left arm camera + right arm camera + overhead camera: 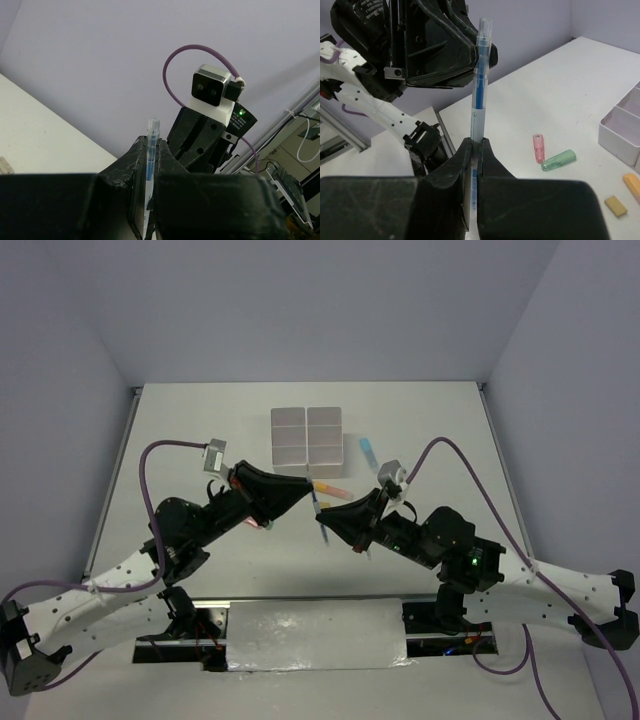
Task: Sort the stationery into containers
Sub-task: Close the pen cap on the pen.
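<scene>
At frame centre, left pincer [149, 155] and right pincer [474, 150] both pinch thin pen [480, 85]: looks light, stiff, slick; grip mid-barrel.

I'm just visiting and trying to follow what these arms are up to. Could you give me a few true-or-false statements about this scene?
1. The right claw grips a thin clear pen with blue ink. True.
2. The left claw is wide open and empty. False: it is shut on the pen too.
3. The pink stubby marker and the green stubby marker sit inside the white six-compartment block. False: both lie on the white table, outside it.
4. A tan eraser block lies on the table beside an orange marker. True.
</scene>
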